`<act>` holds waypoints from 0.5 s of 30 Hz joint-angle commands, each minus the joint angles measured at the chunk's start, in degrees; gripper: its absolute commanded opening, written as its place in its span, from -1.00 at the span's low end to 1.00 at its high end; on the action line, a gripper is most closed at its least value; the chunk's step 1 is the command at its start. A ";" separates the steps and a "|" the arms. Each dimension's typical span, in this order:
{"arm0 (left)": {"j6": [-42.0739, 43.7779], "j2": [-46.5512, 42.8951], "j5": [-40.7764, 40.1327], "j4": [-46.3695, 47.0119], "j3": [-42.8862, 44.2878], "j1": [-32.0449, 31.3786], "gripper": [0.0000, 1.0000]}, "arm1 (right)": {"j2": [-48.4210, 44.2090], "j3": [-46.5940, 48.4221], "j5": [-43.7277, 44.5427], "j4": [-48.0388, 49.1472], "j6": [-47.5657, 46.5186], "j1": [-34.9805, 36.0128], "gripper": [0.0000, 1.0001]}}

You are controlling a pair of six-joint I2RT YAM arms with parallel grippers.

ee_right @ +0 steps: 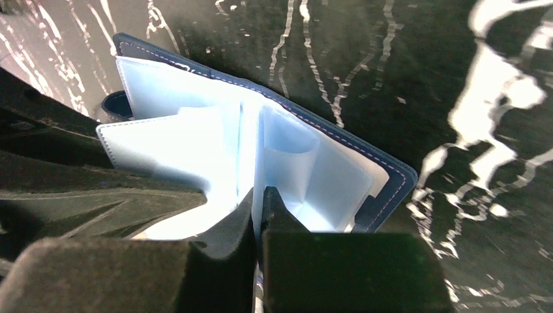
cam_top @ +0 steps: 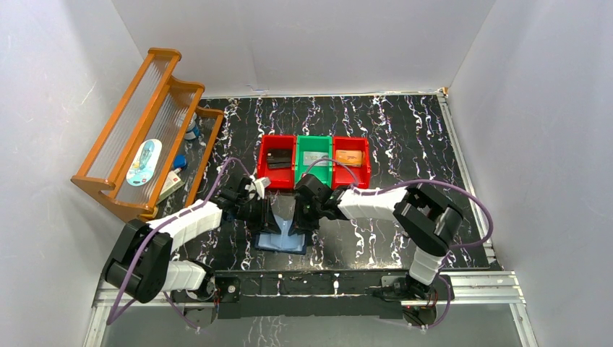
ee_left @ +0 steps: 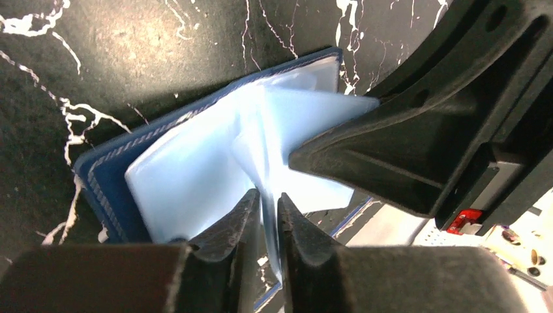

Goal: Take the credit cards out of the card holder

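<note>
White walls enclose a black, white-veined tabletop (cam_top: 405,137). The card holder (cam_top: 283,243) lies open on it close to the near edge, with both arms bent down over it. Beyond the card holder stands a row of three bins. A red bin (cam_top: 262,165) holds a dark credit card (cam_top: 280,162), a green bin (cam_top: 298,170) holds a silver-grey card (cam_top: 316,157), and a second red bin (cam_top: 366,163) holds an orange card (cam_top: 349,156).

The left gripper (ee_left: 267,199) reaches in from the card holder's left, its jaws pinched almost together on a sleeve leaf (ee_left: 257,147) standing up from the spine. The right gripper (ee_right: 259,195) comes from the card holder's right, jaws clenched on an upright leaf too. I cannot tell whether it is the same one. No card shows inside the pale sleeves, so I cannot tell whether any remains.

The card holder looks light and floppy. Its sleeves are thin, soft, glossy film that would likely buckle under a pull, and a pull could lift the whole wallet off the table. Its navy cover (ee_right: 385,163) looks stiffer and seems the better part to pin down. A card is stiff, flat and smooth, so it should slide out cleanly. The best hold is probably its exposed edge at the sleeve's mouth, pulled along the sleeve.
</note>
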 commanded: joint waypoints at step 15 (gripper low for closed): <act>3.43 -0.15 -8.03 -8.98 3.30 -0.31 -0.10 | -6.27 0.96 6.65 -6.03 -2.85 -0.74 -0.49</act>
